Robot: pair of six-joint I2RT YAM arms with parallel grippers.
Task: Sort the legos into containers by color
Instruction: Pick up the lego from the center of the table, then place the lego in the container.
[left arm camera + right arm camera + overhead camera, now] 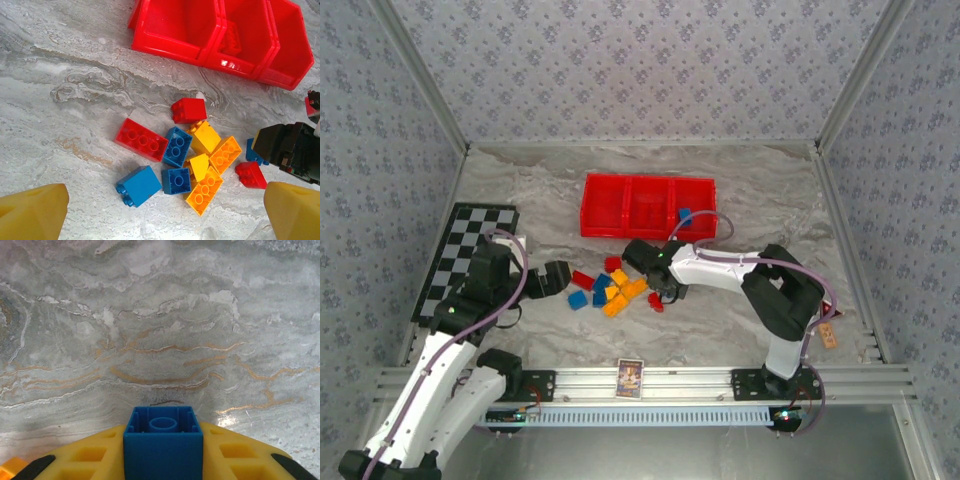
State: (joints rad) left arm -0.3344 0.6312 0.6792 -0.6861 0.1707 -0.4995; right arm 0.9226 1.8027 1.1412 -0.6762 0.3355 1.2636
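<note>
Several red, blue and orange-yellow legos [608, 288] lie in a loose pile on the marble table, in front of the red three-compartment tray [648, 207]. My right gripper [163, 462] is shut on a small blue lego [162, 432], hollow side up, close above the table. From above, that gripper [667, 292] sits at the pile's right edge. In the left wrist view it is the dark body [292, 150] beside a red brick [251, 175]. My left gripper [165, 217] is open, left of and above the pile [190, 160]. A red brick [231, 42] lies in the tray's middle compartment.
A black-and-white checkered board [465, 255] lies at the left, under my left arm. A small printed card [630, 378] stands on the front rail. A blue brick [685, 214] sits at the tray's right compartment. Patterned walls close in three sides.
</note>
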